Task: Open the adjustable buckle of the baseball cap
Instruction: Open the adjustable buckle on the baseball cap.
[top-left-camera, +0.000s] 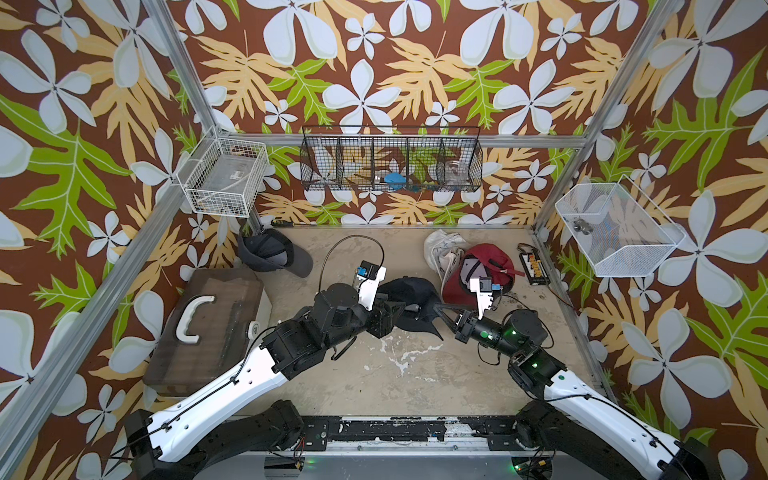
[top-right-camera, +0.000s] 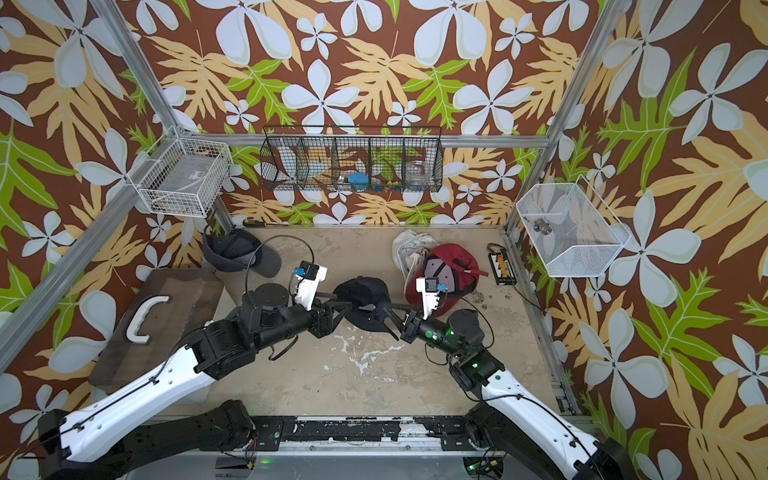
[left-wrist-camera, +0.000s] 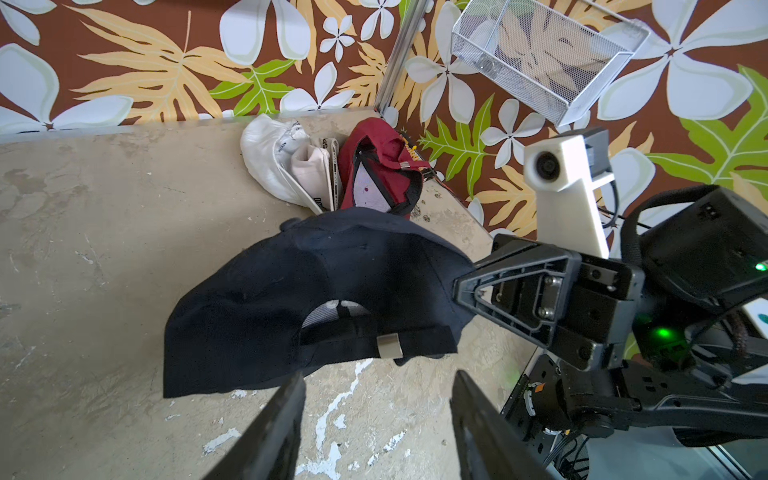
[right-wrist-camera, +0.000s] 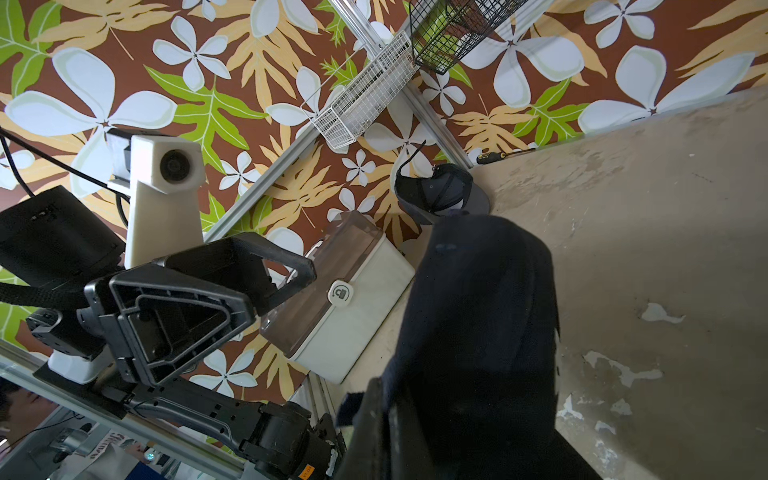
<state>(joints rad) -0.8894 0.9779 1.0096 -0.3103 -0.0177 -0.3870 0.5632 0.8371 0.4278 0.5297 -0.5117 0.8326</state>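
The left tool, parted and empty, faces the metal buckle of the navy cap; the right tool pinches its side.

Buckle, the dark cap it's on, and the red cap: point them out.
buckle (left-wrist-camera: 390, 347), left wrist view, middle of the metal clasp.
dark cap (left-wrist-camera: 332, 257), left wrist view, crown.
red cap (left-wrist-camera: 376, 135), left wrist view, outer crown fabric.

We are counting four caps (black cap, grey cap, white cap, red cap), three wire baskets, one lidded box, one screwdriver.
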